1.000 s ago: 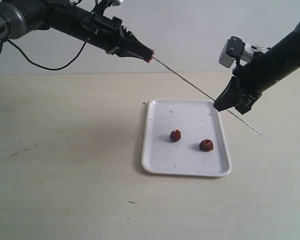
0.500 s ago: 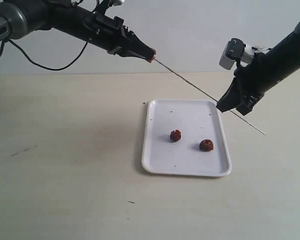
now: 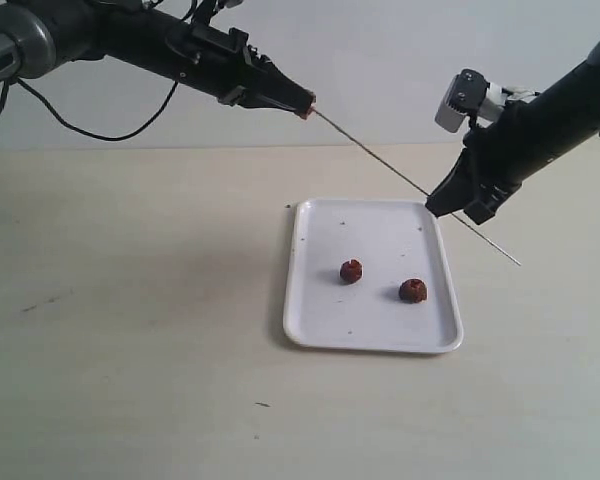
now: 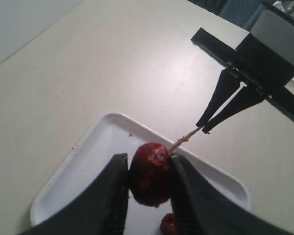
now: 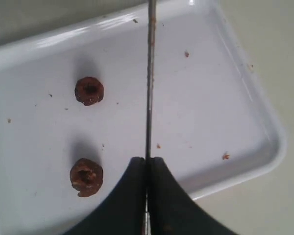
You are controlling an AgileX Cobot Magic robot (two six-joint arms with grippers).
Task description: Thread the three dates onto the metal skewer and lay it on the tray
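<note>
Pale beige tabletop under a plain grey wall: the left gripper, raised near the middle of the scene, pinches one date between its pads. The right gripper has its fingers pressed together on the metal skewer, which slants down to the right from the fruit and pokes on past that grip above the table. Splitting rod and fruit between two arms appears meant to let one steady the shaft while the other pushes the date along it. The rod meets the date, though how deep it goes cannot be told. Below, a second date sits near the middle of the white tray, with a third date to its right. Both are well apart from the raised rod and block nothing. A black cable droops behind the left arm.
</note>
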